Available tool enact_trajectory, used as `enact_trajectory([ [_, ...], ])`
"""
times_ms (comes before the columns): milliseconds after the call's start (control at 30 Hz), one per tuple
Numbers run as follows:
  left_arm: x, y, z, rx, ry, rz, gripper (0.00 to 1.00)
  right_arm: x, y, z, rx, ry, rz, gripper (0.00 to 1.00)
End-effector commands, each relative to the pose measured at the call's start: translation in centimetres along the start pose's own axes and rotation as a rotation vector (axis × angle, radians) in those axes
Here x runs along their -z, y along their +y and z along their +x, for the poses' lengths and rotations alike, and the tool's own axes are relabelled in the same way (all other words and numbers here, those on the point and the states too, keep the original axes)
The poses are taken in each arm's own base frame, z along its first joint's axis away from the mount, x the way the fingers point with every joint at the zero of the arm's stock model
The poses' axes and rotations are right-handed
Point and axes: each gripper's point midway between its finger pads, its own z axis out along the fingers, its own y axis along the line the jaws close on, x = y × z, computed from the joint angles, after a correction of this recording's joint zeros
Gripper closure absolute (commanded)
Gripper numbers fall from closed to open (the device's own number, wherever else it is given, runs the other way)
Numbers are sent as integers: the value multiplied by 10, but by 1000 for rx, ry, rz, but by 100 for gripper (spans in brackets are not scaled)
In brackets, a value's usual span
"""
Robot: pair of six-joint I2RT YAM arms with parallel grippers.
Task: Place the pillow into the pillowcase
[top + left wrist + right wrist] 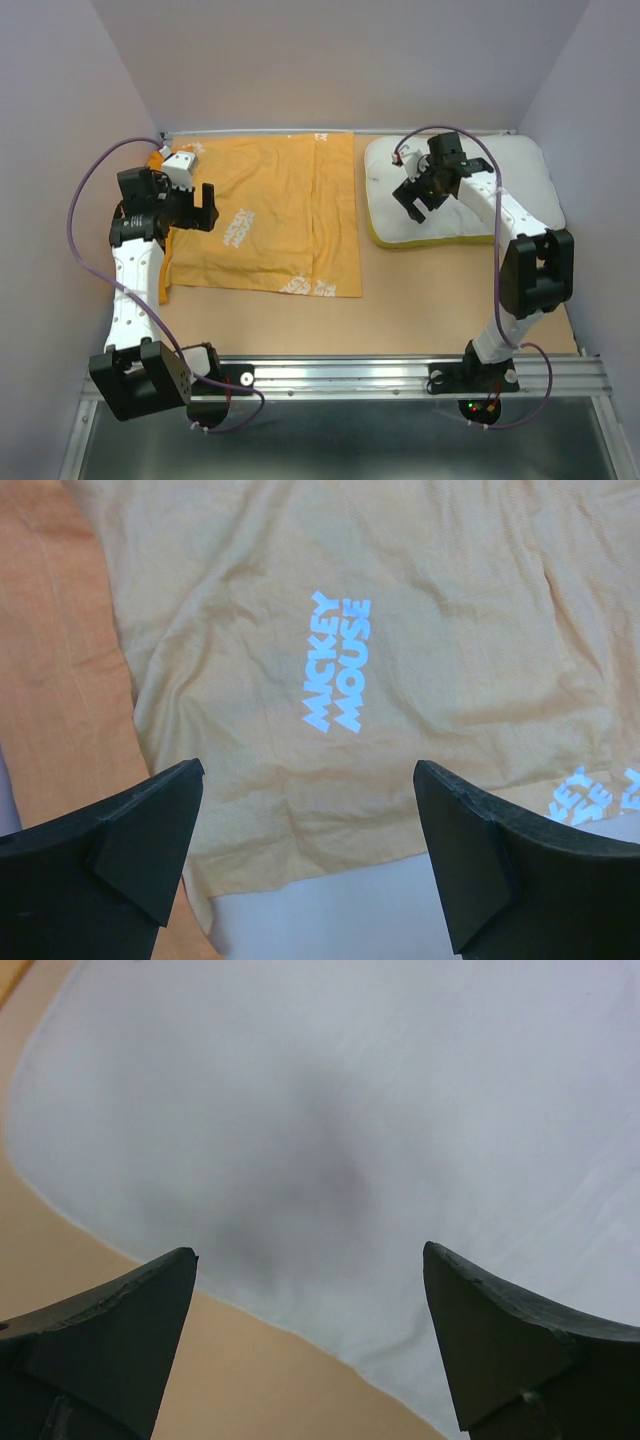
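1. The left claw (195, 208) sits at the far left of the counter (420, 300), above the left edge of the pillowcase (270, 215). Its jaws are spread wide with nothing between them.
2. In the left wrist view, the left claw (307, 770) points down at the pillowcase (450, 630). The fabric fills the space ahead of and between the two black fingers (140, 830). The tips do not touch the cloth.
3. The pillowcase is orange-yellow and lies flat and lightly creased on the left and middle of the counter. White lettering (338, 663) reading "MICKEY MOUSE" faces up, just ahead of the left claw.
4. The pillow (520, 170) is white with yellow piping along its near edge. It lies flat at the far right, just beside the pillowcase's right edge.
5. The right claw (425, 190) hangs over the left half of the pillow, jaws wide apart and holding nothing.
6. In the right wrist view, the right claw (310, 1252) frames the pillow (400, 1110). White fabric lies ahead, and the pillow's edge crosses between the fingers. Tan counter (60, 1260) shows at the near left.
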Motion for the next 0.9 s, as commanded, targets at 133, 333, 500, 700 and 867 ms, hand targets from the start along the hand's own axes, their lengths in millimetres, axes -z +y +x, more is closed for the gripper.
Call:
enact_trajectory([
  [133,-3,-13,-9,-17,-19,78,1,-28,-58,-1,38,3,-50,0],
  [333,-8,-17,1,1,8,98,1,-70,-52,28,-52,35,-213,0],
  [500,-12,-17,9,15,27,97,1,-105,-48,55,-104,102,-251,0],
  [700,-16,-24,10,37,31,141,1,-136,-37,82,-217,171,-294,20],
  [867,-28,-50,-2,2,13,197,1,-110,13,76,-345,115,-457,77],
])
